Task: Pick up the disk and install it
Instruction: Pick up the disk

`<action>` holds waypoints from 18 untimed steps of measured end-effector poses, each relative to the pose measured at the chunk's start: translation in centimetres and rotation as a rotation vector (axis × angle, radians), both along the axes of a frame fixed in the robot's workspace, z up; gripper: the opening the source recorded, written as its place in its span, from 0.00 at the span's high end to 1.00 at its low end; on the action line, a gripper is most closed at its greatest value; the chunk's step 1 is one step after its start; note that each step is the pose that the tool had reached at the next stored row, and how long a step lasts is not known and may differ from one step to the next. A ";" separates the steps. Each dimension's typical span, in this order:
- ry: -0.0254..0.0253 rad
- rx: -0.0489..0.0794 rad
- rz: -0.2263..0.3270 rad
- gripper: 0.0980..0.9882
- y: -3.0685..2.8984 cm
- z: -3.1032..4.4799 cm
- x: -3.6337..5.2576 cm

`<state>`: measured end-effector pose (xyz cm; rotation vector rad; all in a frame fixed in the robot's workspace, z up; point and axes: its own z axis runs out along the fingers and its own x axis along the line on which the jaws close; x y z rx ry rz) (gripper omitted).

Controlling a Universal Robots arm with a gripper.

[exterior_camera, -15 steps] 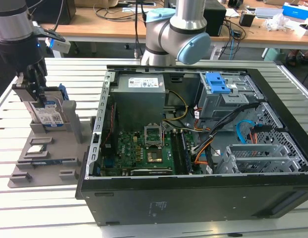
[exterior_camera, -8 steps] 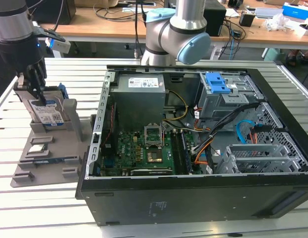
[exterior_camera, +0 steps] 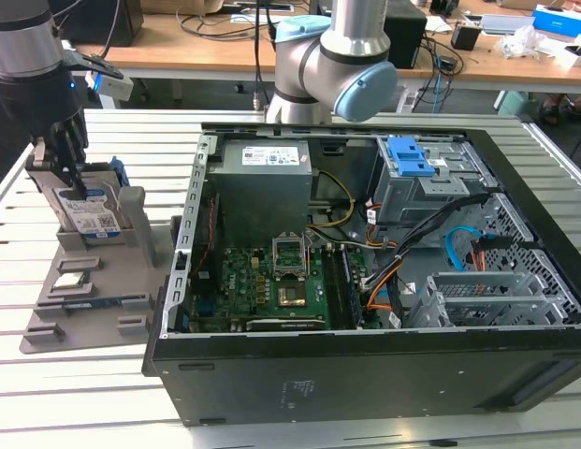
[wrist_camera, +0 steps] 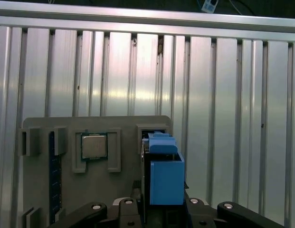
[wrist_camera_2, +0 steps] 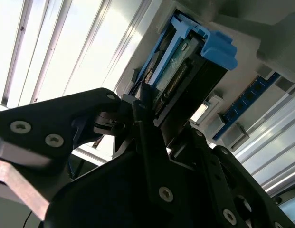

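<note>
One disk (exterior_camera: 89,210) between two jaws

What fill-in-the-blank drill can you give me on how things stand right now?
The gripper is at the top edge of the ____, which stands on edge in the grey fixture.
The frame clipped on the disk is coloured ____.
The computer case sits to the exterior view's ____ of the fixture.
Missing words: disk; blue; right.
</note>
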<state>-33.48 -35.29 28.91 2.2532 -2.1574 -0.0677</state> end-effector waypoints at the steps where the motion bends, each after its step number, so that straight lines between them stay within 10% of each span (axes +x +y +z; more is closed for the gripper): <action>1: 0.0000 0.000 0.000 0.70 0.00 0.00 0.00; 18: -0.0001 0.000 0.000 0.70 0.03 0.86 0.00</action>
